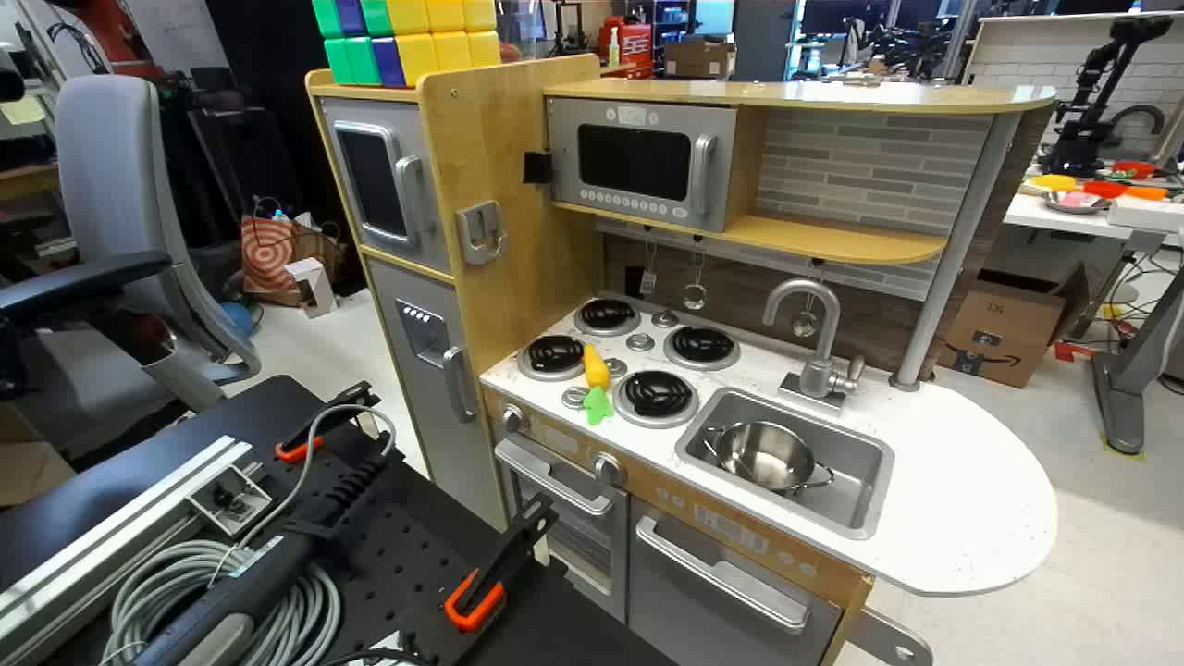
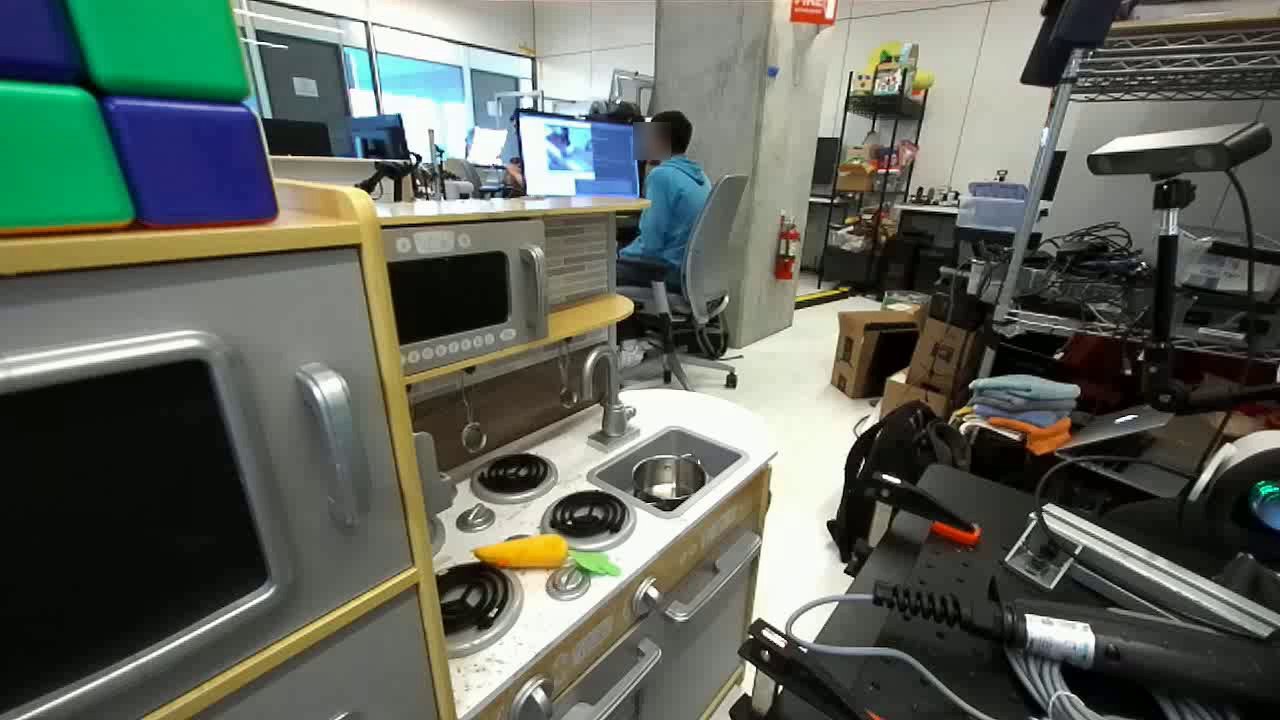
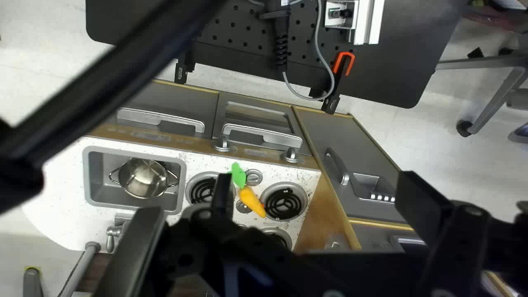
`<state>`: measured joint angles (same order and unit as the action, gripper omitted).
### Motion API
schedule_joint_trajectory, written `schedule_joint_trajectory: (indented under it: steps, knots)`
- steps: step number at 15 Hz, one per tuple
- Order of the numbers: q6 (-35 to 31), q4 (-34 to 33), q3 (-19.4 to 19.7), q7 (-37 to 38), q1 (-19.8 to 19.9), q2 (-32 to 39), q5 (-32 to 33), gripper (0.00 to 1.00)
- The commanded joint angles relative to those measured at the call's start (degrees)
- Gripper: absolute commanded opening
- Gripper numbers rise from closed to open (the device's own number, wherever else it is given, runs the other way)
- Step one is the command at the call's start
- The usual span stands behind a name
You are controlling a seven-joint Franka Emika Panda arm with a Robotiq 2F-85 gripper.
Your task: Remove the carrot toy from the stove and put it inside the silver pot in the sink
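Note:
The carrot toy lies on the white stove between the front burners. Its yellow tip is by one burner's rim, its green end toward the front edge. It also shows in an exterior view and the wrist view. The silver pot stands upright in the sink; no contents show. It also shows in an exterior view and the wrist view. My gripper shows in the wrist view and at the top edge of an exterior view, open with nothing between its fingers, high above and apart from the carrot.
A grey faucet rises behind the sink. A microwave and shelf overhang the back of the counter. A tall cabinet with colored blocks stands beside the stove. A black table with cables and orange-tipped clamps stands in front.

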<state>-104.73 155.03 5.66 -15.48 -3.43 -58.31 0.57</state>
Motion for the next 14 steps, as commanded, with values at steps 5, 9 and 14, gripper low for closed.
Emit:
schedule_joint_trajectory:
  steps: [5,9,14]
  knots:
    - [-11.8,-0.3,-0.9,5.7,0.9,14.1,-0.1,1.0]
    - [-16.2,-2.0,-2.9,14.1,3.1,27.2,-0.2,1.0]
    - [-28.6,-8.5,-6.7,20.9,4.9,45.2,4.4,1.0]
